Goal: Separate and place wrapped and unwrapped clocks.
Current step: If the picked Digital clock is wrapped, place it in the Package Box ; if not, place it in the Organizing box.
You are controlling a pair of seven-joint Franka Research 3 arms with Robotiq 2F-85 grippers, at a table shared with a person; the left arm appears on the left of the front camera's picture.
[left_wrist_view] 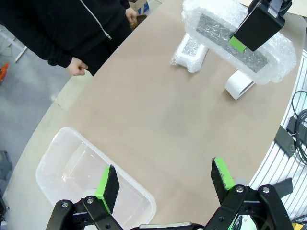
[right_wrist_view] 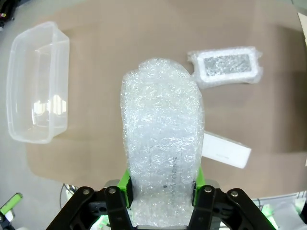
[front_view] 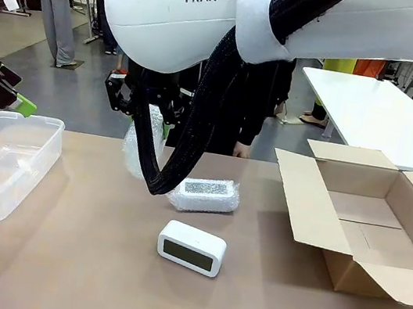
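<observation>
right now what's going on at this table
The robot's right hand is clamped on one bubble-wrapped bundle, holding it off the table. The left hand hangs open near a plastic tub. A second wrapped bundle and a bare white clock lie on the table, an open cardboard box stands to the right, and a person stands at the far side.

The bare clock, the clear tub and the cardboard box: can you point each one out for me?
bare clock [front_view: 188,253], front view, on its dark face.
clear tub [front_view: 41,170], front view, on its right-hand wall.
cardboard box [front_view: 311,204], front view, on its open left flap.
</observation>
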